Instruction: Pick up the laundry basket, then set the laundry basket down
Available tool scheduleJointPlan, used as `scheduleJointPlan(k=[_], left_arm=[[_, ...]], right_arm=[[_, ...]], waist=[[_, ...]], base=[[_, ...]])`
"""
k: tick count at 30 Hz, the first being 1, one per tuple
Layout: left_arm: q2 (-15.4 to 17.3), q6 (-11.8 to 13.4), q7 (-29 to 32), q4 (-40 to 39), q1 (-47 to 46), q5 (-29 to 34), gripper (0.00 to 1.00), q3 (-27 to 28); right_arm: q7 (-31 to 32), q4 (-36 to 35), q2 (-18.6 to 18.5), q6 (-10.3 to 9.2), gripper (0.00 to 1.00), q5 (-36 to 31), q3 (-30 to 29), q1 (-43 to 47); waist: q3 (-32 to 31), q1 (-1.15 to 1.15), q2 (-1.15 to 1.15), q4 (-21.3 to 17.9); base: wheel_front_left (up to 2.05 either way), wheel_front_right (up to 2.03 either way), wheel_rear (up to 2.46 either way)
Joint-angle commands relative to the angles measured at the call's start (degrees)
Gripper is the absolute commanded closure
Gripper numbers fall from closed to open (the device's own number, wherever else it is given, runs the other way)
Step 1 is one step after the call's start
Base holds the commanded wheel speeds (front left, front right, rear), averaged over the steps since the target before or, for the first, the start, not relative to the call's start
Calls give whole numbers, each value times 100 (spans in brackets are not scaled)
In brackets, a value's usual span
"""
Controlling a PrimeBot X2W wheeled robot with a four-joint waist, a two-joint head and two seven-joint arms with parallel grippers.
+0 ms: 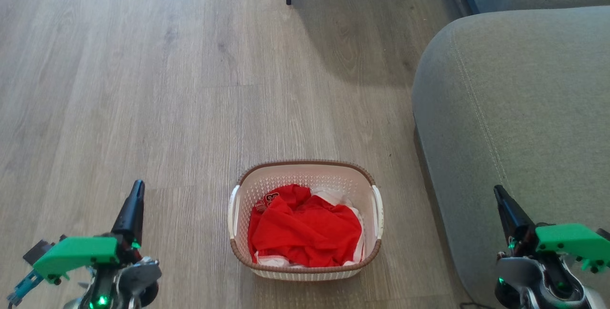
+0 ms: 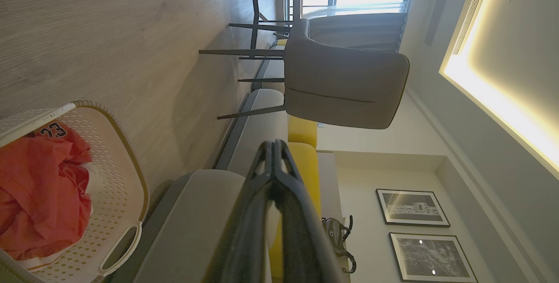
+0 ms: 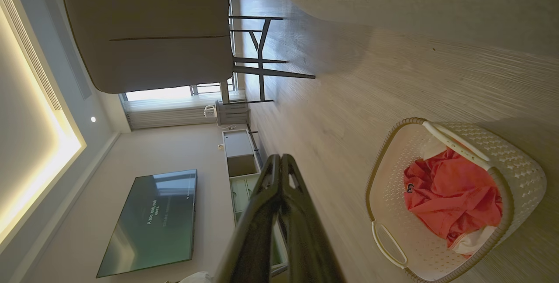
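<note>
Laundry basket (image 1: 305, 175) between left end effector (image 1: 137, 187) and right end effector (image 1: 498, 190), both fingers-together, empty; white cloth (image 1: 334, 197) mostly under red garment (image 1: 305, 228).

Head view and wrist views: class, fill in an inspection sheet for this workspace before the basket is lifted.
Surface: wood-look floor; the basket stands on it.
Job's things: laundry basket upright between the two grippers, with red and white clothes inside.
Clutter: nothing seen.
Grippers: left gripper and right gripper both shut, holding nothing, apart from the basket.
Cables: thin dark line on the floor at the sofa's foot, possibly a cord.
Surroundings: grey sofa to the basket's right; chair beyond it; television on a wall.
</note>
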Motion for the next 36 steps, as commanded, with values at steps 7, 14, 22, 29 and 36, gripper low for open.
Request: scheduleJointPlan(k=[7, 14, 22, 29, 36], left_arm=[[26, -38, 43, -168, -346, -22, 100, 211], [25, -38, 44, -168, -346, -22, 100, 212], [25, -38, 44, -168, -346, -21, 100, 213], [24, -38, 45, -168, -346, -20, 100, 213], [24, -38, 45, -168, -346, -20, 100, 214]], right_arm=[[41, -183, -91, 8, 100, 0, 81, -272], [47, -182, -85, 8, 100, -6, 74, -272], [55, -182, -79, 8, 100, -14, 64, -273], [61, -181, -74, 8, 100, -20, 57, -274], [66, -181, -69, 8, 100, -26, 50, -274]], waist=[[0, 0, 0, 0], [0, 0, 0, 0], [0, 0, 0, 0], [0, 0, 0, 0], [0, 0, 0, 0]], base=[[0, 0, 0], [0, 0, 0], [0, 0, 0], [0, 0, 0], [0, 0, 0]])
